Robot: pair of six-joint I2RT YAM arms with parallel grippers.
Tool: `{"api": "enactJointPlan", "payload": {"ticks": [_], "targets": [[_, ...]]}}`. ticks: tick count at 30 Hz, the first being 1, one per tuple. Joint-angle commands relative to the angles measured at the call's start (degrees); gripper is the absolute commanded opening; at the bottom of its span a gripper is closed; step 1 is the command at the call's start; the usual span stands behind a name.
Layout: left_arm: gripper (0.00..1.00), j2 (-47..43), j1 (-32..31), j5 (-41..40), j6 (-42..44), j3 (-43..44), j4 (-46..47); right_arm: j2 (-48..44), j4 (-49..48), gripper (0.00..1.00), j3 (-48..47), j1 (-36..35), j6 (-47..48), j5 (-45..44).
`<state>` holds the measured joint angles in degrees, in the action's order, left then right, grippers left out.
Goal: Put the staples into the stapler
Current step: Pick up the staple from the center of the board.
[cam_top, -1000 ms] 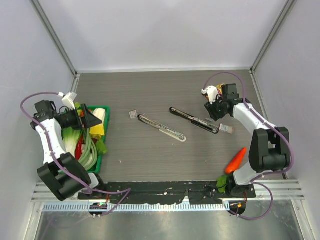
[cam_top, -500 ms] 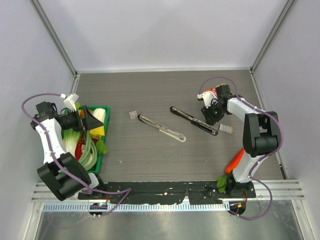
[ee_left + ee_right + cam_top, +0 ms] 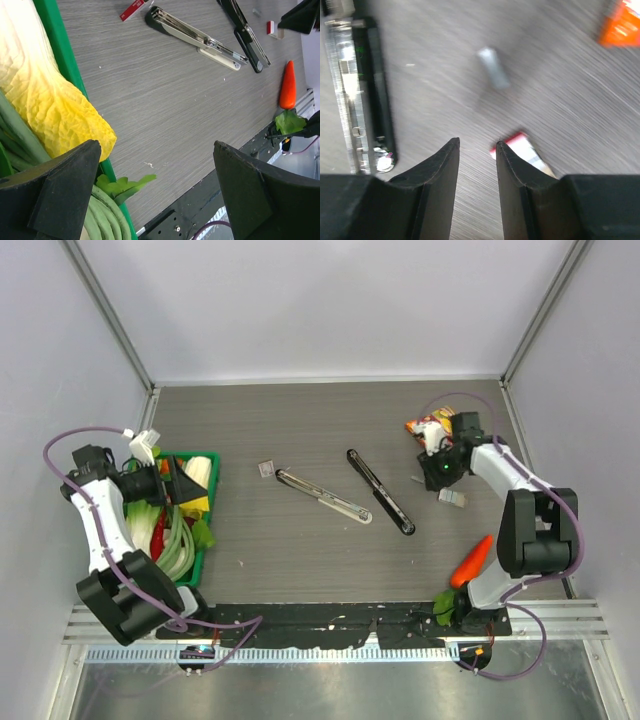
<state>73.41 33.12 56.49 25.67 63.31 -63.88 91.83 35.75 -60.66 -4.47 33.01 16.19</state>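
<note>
Right gripper (image 3: 476, 145) hung low over the table (image 3: 300, 420), fingers narrowly apart and empty. Staples box (image 3: 522, 150) lay just off its right finger; black stapler (image 3: 360, 95) lay left. Left gripper (image 3: 156, 145) gaped wide over the green tray (image 3: 60, 45).

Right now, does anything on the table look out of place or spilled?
Yes: a short grey metal piece lies loose on the table, between the long black stapler and the orange-red snack packet, apart from the small white box with a red label. It may be stray staples; the blur hides detail.
</note>
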Motion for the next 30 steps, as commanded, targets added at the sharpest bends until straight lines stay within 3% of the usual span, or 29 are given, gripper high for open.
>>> {"api": "enactJointPlan", "payload": {"ticks": [1,7,15,24,30], "targets": [[1.00,-3.35,0.45,0.02,4.38,0.94,-3.53,-2.62,-2.26,0.40,-1.66,8.67,-8.66,-3.35],[1.00,-6.43,0.45,-0.41,7.54,-0.91,-4.41,0.36,-4.11,0.40,1.34,14.48,-12.36,-3.80],[1.00,-8.63,0.45,0.37,7.73,-3.98,-2.83,1.95,-3.84,0.39,-0.76,15.72,-11.22,8.33],[1.00,-8.45,0.36,1.34,6.76,-4.25,-2.30,7.30,-3.05,0.47,-7.53,9.22,0.46,6.84],[1.00,-8.81,0.36,0.82,5.80,-4.51,-1.25,13.89,-1.21,0.50,-13.24,8.60,11.00,6.41]]}}
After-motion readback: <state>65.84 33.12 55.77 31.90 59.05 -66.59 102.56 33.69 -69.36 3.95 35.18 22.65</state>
